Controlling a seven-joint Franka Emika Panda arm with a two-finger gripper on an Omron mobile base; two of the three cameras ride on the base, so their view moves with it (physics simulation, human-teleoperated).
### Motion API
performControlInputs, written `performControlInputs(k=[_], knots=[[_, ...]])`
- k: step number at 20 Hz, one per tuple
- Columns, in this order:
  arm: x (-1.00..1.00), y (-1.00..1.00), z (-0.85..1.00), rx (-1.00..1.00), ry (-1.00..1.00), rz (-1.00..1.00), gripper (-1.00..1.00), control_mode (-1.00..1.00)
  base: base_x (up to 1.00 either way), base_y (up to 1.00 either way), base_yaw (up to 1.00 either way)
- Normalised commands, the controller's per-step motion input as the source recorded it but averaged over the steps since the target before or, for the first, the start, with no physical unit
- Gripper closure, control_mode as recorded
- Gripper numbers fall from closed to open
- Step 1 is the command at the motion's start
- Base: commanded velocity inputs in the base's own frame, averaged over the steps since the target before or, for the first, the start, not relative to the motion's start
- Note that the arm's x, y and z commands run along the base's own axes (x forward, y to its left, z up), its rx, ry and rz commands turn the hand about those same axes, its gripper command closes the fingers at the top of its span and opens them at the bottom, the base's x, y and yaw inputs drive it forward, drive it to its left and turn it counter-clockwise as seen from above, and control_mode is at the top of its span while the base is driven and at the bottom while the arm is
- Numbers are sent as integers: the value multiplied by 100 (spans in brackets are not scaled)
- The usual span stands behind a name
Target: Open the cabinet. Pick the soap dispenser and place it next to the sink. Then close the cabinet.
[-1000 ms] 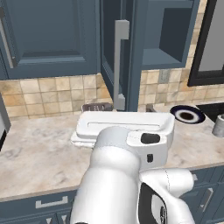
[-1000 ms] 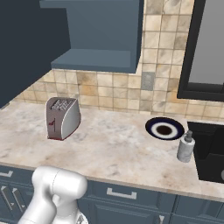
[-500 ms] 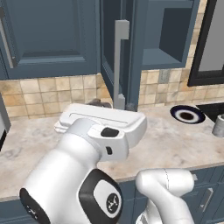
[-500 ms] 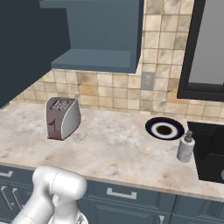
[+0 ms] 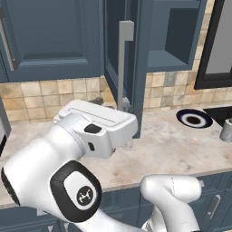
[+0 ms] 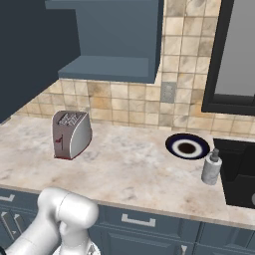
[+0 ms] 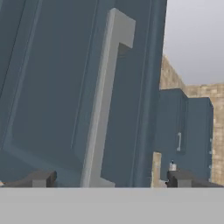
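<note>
The cabinet door [image 7: 52, 87] stands swung open, and its long light-grey bar handle [image 7: 103, 100] rises close in front of the hand. My gripper [image 7: 109, 181] is open, its two dark fingertips [image 7: 41, 178] standing wide on either side of the handle's lower end, holding nothing. In the left base view the door [image 5: 141, 68] shows edge-on with the handle [image 5: 123, 63] facing left. The open cabinet [image 6: 114, 40] shows its shelf. The soap dispenser [image 6: 211, 168], a small grey bottle with a pump head, stands upright on the counter beside the sink [image 6: 240, 174].
A silver-and-red toaster [image 6: 71, 133] stands at the counter's left. A dark-rimmed plate [image 6: 187, 146] lies near the tiled back wall, left of the sink. A second blue door [image 5: 50, 36] hangs shut to the left. My white arm fills the front of the left base view.
My arm's white body has swung left across the left base view. The door, the toaster and the soap dispenser have stayed where they were.
</note>
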Motion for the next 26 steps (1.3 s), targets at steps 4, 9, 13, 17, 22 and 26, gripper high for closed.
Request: performControlInputs(k=[4, 9, 13, 17, 22, 26], knots=[[41, 0, -5, 0, 0, -10, -100, -100, 0, 0, 0], [49, 0, -10, 0, 0, -2, -100, -100, 0, 0, 0], [43, -8, -5, 0, 0, 0, -100, -100, 0, 0, 0], [29, -23, 0, 0, 0, 0, -100, -100, 0, 0, 0], [15, -37, 0, 0, 0, 0, -100, -100, 0, 0, 0], [18, -51, 0, 0, 0, 0, -100, -100, 0, 0, 0]])
